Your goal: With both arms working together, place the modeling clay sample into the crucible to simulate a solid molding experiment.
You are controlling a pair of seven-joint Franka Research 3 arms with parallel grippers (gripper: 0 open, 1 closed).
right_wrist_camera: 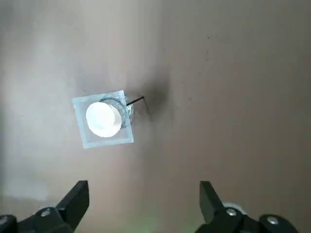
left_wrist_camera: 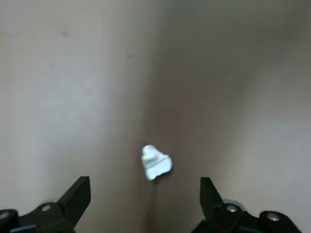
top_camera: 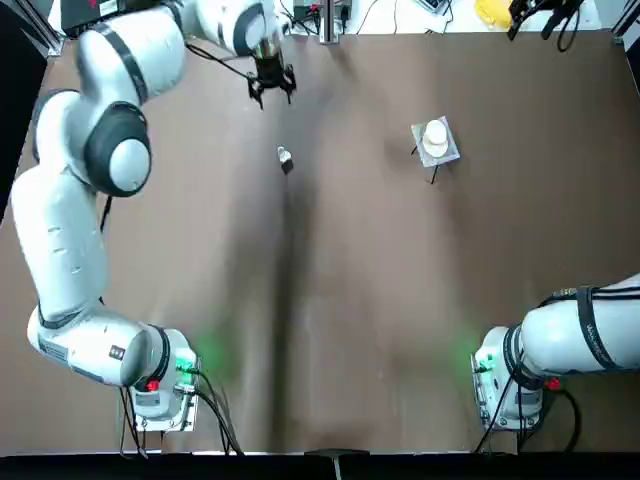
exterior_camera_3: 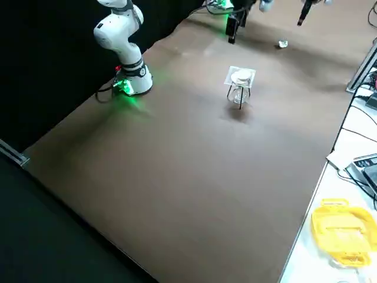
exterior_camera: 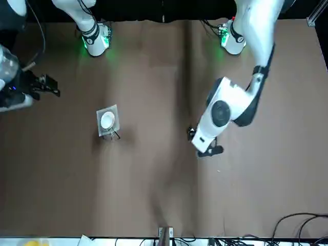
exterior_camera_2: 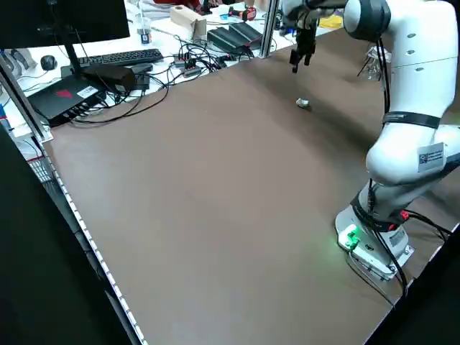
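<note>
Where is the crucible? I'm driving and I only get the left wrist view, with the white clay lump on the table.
Observer: Over to the robot's right of your clay lump, which the left gripper hangs near, sits the crucible.
Operator: Is it right on the table?
Observer: No, it's up on a square mesh stand with thin legs.
Operator: Is the other hand holding anything?
Observer: No, the right gripper is open and empty, out past the stand.
</note>
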